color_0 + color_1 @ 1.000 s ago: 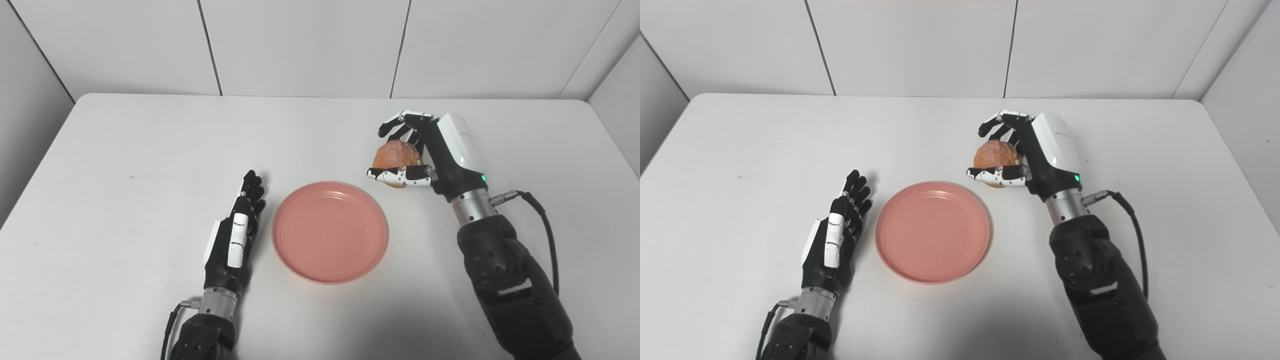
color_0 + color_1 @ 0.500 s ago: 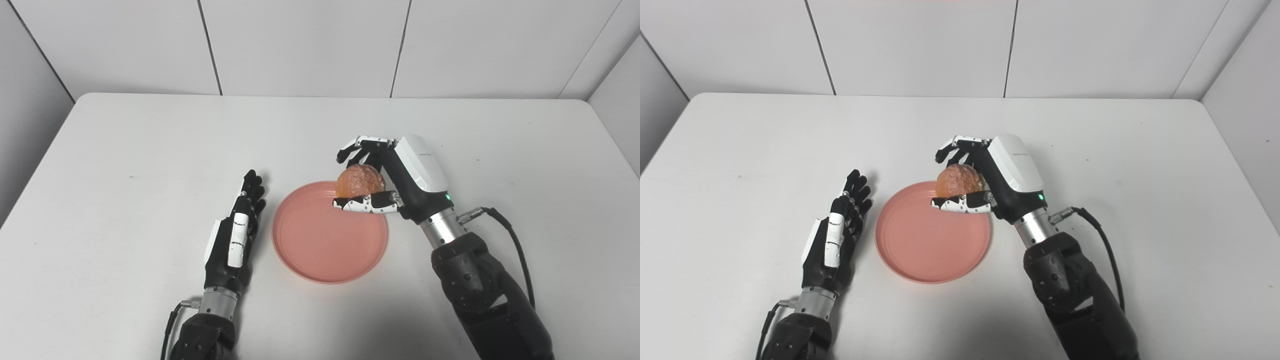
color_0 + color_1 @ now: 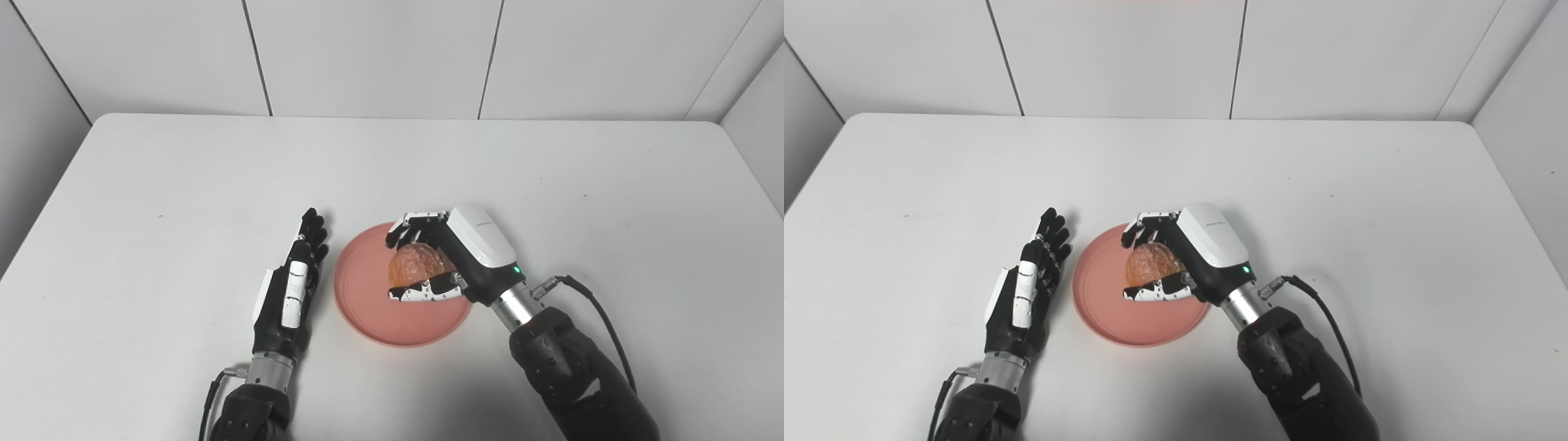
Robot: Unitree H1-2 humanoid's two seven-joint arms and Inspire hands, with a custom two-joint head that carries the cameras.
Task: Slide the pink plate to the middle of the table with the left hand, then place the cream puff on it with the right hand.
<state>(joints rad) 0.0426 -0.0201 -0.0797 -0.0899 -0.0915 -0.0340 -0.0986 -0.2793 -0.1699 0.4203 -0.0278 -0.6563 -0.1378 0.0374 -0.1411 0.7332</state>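
Note:
The pink plate (image 3: pixel 361 306) lies near the middle of the white table (image 3: pixel 184 184). Over the plate's centre my right hand (image 3: pixel 453 260) is shut on the brown, bumpy cream puff (image 3: pixel 415 264), with fingers curled over its top and the thumb under its near side. Whether the puff touches the plate I cannot tell. My left hand (image 3: pixel 291 291) is held open, palm turned sideways toward the plate, just left of the plate's rim, fingers stretched forward, holding nothing. In the right eye view the puff (image 3: pixel 1149 263) sits inside the plate's outline (image 3: pixel 1099 300).
White wall panels (image 3: pixel 367 55) stand behind the table's far edge. A black cable (image 3: pixel 603 318) loops from my right wrist over the table at the right.
My right hand has carried the cream puff from beyond the plate's far right rim leftward and down to over the plate's centre. The left hand and the plate have stayed put.

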